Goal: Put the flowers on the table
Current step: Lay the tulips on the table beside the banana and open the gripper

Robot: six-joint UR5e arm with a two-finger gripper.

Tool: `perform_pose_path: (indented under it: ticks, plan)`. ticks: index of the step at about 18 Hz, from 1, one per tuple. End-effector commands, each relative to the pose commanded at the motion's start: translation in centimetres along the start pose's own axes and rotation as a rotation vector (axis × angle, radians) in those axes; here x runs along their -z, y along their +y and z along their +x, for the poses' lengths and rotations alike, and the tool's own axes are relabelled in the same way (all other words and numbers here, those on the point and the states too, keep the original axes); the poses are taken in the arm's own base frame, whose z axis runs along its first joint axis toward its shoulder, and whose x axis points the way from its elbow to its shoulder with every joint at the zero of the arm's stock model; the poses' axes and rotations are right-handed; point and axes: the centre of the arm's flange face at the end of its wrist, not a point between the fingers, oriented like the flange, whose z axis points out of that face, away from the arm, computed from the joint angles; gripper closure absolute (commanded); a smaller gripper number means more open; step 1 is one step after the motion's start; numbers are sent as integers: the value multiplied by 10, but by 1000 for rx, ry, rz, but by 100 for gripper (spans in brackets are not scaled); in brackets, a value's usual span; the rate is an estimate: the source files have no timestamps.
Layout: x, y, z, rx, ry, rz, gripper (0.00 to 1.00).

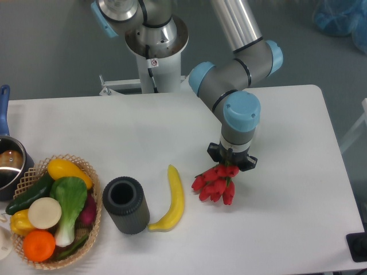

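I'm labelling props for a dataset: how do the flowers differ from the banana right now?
The flowers are a red cluster of buds; the banana is one yellow curved piece. The flowers sit under the gripper, whose jaws are shut on them, while the banana lies free with nothing touching it. The bunch looks compact from above; the banana stretches long. Both are over the white table, right of the dark cylinder.

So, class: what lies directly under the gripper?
The flowers: red tulip buds showing just below the gripper, over the white table. Their stems and the fingers' grip are covered by the gripper.
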Motion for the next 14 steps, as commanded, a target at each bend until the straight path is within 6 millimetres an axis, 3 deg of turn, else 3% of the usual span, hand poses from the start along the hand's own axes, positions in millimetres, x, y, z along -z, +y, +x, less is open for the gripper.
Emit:
perform_pose_path:
  ticks: [1, 2, 3, 10, 14]
  plan:
    - [3, 1, -2, 2, -5, 3, 34]
    - [12, 1, -6, 5, -20, 13, 4]
    - [14, 3, -8, 11, -23, 15, 0]
    - [79, 25, -11, 30, -107, 66, 0]
    - [123, 40, -34, 54, -163, 142, 0]
